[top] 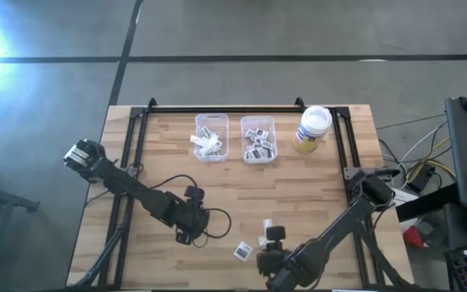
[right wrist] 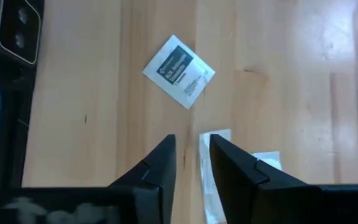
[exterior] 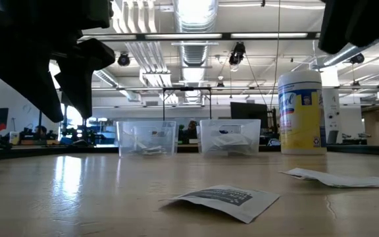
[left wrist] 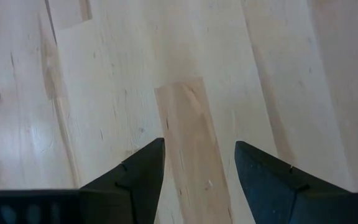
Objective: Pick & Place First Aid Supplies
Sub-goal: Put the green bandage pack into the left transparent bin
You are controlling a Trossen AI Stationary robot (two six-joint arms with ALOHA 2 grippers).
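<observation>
- Right gripper [right wrist: 192, 163] raised over the table's near edge, fingers slightly parted, above a long pale strip packet [right wrist: 208, 177]; nothing gripped.
- Square white packet [right wrist: 179, 71] flat on the wood just ahead of it.
- Two clear bins [top: 211, 136] with more packets at the far side, jar [top: 311, 128] beside them.
- Left gripper [left wrist: 199, 169] half open, empty, over bare wood.

One camera hangs high up and looks straight down on the whole desk [top: 242, 195]. One sits down at desk height and looks flat across it, toward twelve o'clock, to the two bins [exterior: 147, 138] and the jar [exterior: 303, 112]. The high camera sees those too. Each wrist camera looks down from very close. The right one sees the square packet [right wrist: 179, 71], which also lies nearest the low camera.
</observation>
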